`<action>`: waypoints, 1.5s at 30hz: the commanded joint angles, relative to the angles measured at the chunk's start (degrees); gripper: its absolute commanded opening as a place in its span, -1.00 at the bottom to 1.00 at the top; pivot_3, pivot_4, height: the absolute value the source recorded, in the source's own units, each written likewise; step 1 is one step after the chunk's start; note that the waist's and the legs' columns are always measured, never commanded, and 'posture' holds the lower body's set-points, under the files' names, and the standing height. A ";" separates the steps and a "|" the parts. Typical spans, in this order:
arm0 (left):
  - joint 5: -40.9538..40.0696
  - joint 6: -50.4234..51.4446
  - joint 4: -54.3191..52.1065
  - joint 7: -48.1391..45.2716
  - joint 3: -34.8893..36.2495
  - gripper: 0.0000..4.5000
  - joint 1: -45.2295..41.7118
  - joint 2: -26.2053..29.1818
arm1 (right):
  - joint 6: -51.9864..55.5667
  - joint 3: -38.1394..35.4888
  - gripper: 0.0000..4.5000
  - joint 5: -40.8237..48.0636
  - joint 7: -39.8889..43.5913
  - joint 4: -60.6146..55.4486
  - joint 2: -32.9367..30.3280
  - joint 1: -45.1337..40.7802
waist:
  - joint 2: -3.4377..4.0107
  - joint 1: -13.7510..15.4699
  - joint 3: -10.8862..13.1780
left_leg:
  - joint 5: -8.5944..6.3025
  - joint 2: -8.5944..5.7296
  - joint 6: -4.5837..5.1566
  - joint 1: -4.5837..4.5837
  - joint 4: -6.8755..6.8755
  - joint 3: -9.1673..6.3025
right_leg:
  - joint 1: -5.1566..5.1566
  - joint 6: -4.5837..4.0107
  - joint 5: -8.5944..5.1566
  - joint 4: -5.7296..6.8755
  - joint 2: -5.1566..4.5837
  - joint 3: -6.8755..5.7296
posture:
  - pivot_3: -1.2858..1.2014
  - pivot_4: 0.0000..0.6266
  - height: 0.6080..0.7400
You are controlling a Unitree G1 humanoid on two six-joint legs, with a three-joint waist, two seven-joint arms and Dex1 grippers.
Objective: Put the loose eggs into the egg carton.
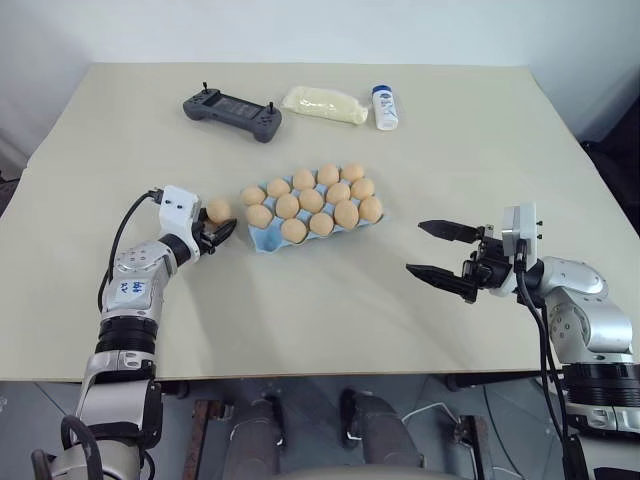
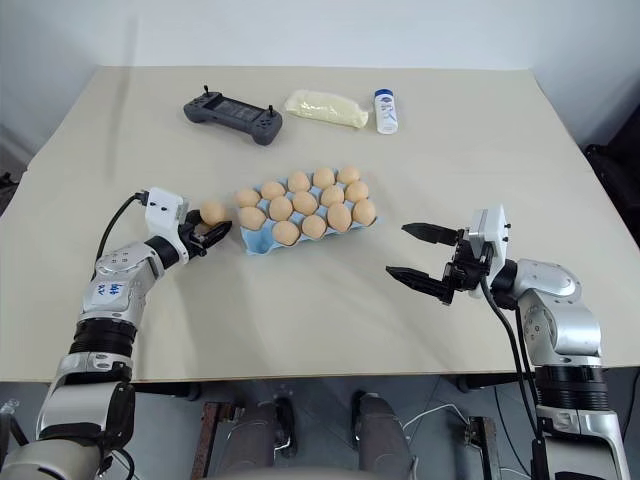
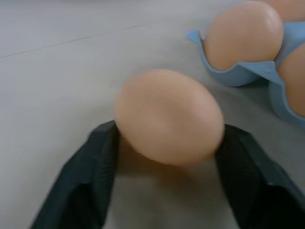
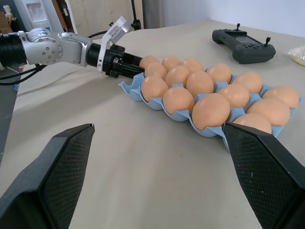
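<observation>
Gripping one egg (image 3: 169, 117) between both fingers, our left hand (image 1: 212, 232) sits just beside the carton (image 1: 268, 240); its underside contact is hidden from us. Our right hand (image 1: 442, 252) hangs open, well apart across the surface (image 1: 450, 140).

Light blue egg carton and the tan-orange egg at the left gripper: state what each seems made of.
Light blue egg carton: likely moulded pulp or thin plastic; matte, with soft rounded cup rims. The look leaves it open.

Tan-orange egg between the left gripper's black fingers: smooth, hard-looking shell with an even, faintly satin surface. Real or imitation cannot be told.
</observation>
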 commanded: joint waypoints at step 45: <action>0.17 8.88 -19.05 12.95 2.79 1.00 -3.51 -1.61 | 0.22 1.53 1.00 -0.58 -0.42 -1.20 -0.52 -0.76 | 0.00 0.03 0.00 | -0.01 0.03 0.05 -0.02 0.31 0.00 | 0.04 0.00 0.06 0.14 0.03 0.05 | 0.03 -0.52 1.00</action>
